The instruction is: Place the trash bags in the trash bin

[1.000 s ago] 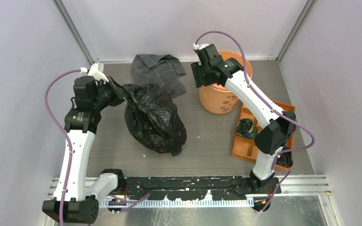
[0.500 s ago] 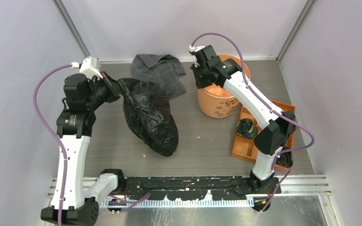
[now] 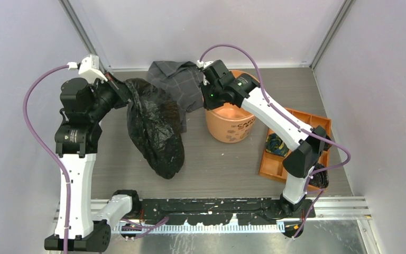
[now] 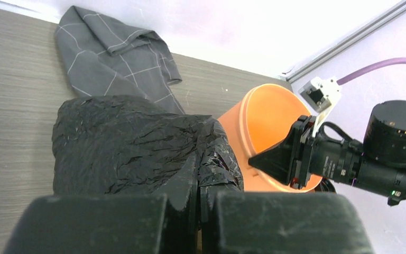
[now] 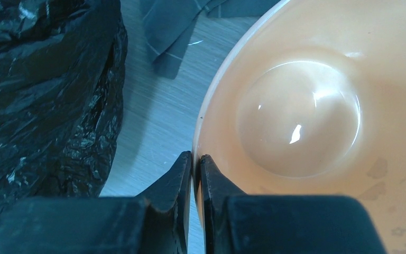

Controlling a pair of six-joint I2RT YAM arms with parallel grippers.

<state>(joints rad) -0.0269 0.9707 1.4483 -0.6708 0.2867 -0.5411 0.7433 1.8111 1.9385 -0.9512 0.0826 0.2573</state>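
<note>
The trash bag [image 3: 156, 132] is out of the trash bin [image 3: 227, 127], to the bin's left with a strip of bare worktop [image 3: 227, 164] between them. It is pinched at its upper, far end by the left fingers [image 3: 124, 92]. The left wrist view shows those fingers [image 4: 198, 188] clamped on a gather of black film [image 4: 132, 143], with the rest of the bag billowing out beyond them. From that pinch the bag's long axis runs toward the near edge and slightly toward the bin, ending in a rounded lobe. I cannot tell whether that lobe rests on the worktop or hangs just clear of it.

The right fingers [image 3: 211, 98] are closed on the bin's rim on the side facing the bag. In the right wrist view [image 5: 195, 161] one finger sits inside the wall and one outside. The bin [image 4: 267, 121] stands upright, its mouth facing up, and its inside [image 5: 296, 106] shows only a shiny, bare bottom.

The coming move turns on the fact that the bin's mouth lies to the right of the left fingers and their load. The left arm would have to carry the bag across while the right arm steadies the rim.

A grey checked cloth [image 3: 182, 82] lies behind the bin's left side, partly covered by the bag and the right arm. An orange tray [image 3: 267, 169] sits on the bin's near right. Its contents are too small to make out, and the right arm crosses it.
</note>
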